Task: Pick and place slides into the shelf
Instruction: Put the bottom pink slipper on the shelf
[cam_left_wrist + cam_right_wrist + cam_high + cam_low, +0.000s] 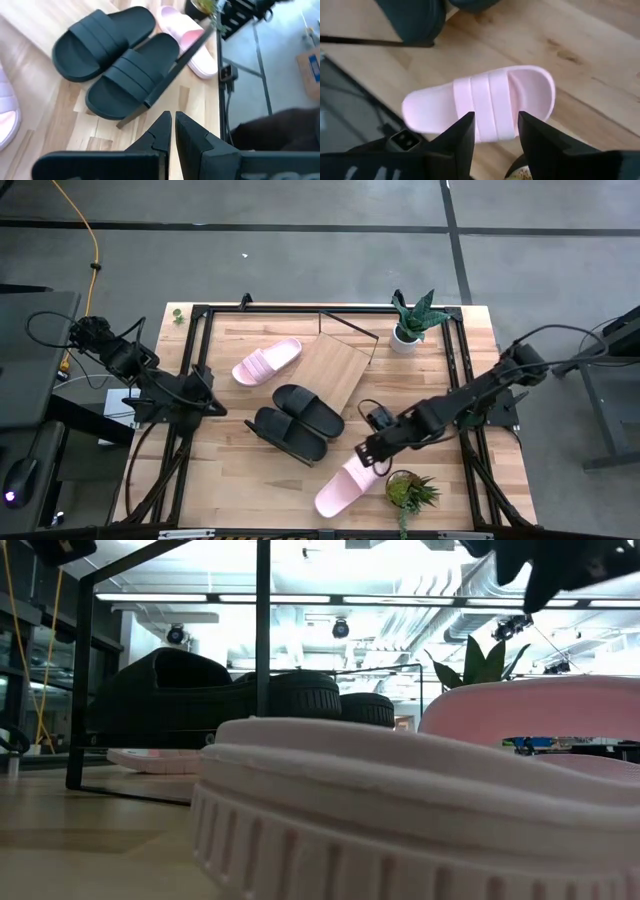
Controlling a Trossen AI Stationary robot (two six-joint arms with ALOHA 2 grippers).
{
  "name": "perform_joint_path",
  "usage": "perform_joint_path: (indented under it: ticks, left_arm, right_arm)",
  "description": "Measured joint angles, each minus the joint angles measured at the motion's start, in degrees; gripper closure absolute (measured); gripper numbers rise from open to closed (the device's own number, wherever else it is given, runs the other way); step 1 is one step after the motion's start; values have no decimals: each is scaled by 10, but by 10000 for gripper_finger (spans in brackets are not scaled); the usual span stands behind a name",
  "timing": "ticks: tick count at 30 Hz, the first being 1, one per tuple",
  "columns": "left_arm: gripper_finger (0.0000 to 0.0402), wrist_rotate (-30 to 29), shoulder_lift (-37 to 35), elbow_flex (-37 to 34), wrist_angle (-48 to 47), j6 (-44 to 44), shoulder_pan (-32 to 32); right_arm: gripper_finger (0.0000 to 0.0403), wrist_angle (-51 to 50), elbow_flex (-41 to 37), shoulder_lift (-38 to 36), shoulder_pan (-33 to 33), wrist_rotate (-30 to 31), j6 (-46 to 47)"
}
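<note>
In the high view the shelf (335, 368), a light board on a black wire frame, sits mid-table. One pink slide (267, 362) lies flat on the tabletop at the shelf's left. Two black slides (308, 410) (288, 433) lie side by side on the shelf, at its near end. The second pink slide (345, 485) (480, 107) lies sole down near the near edge. My right gripper (367, 452) (495, 130) hovers open above this slide's strap. My left gripper (173, 127) is shut, waiting at the table's left side (205, 402).
A small potted plant (410, 492) stands right beside the near pink slide, on its right. A second plant in a white pot (412, 325) stands at the far right, by the shelf. Black frame rails (190, 380) run along the table's sides.
</note>
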Motion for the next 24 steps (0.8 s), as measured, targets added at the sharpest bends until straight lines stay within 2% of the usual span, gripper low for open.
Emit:
perform_joint_path:
  ticks: [5,10,13,19,24]
  left_arm:
    - [387,-21,0,0,-1,-50,0]
    - [387,-25,0,0,-1,-89,0]
    - [387,-24,1,0,-1,-115,0]
    - [387,-27,3,-1,-3,-118,0]
    - [387,-57,12,-2,-6,-118,0]
  right_arm:
    - [261,143,-124,-69,4,-27,-2]
    - [261,293,-221,-101,3,-52,-6]
    - [261,317,-249,-101,4,-82,-16]
    - [260,362,-285,-100,-2,-100,-36]
    - [260,398,-313,-100,-23,-117,-53]
